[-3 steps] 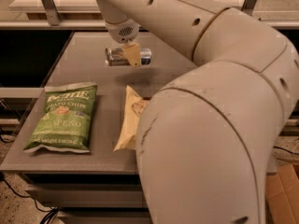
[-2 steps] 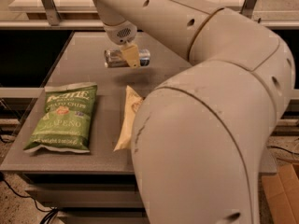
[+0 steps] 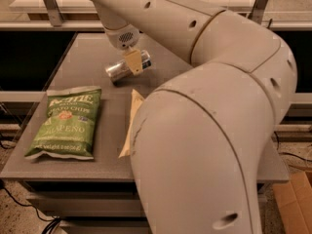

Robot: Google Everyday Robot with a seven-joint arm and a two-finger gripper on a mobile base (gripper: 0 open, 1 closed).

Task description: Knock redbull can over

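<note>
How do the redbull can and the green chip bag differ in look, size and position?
The redbull can is a slim silver-and-blue cylinder; the green chip bag is a flat printed pouch. The can is much smaller than the bag. The can lies on its side farther back with the gripper right over it; the bag lies near the front edge, untouched. Both rest on the same table.

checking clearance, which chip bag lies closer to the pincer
The pale yellow bag, half hidden by the arm; the green bag lies further left. The pincer is at the can beyond both.
</note>
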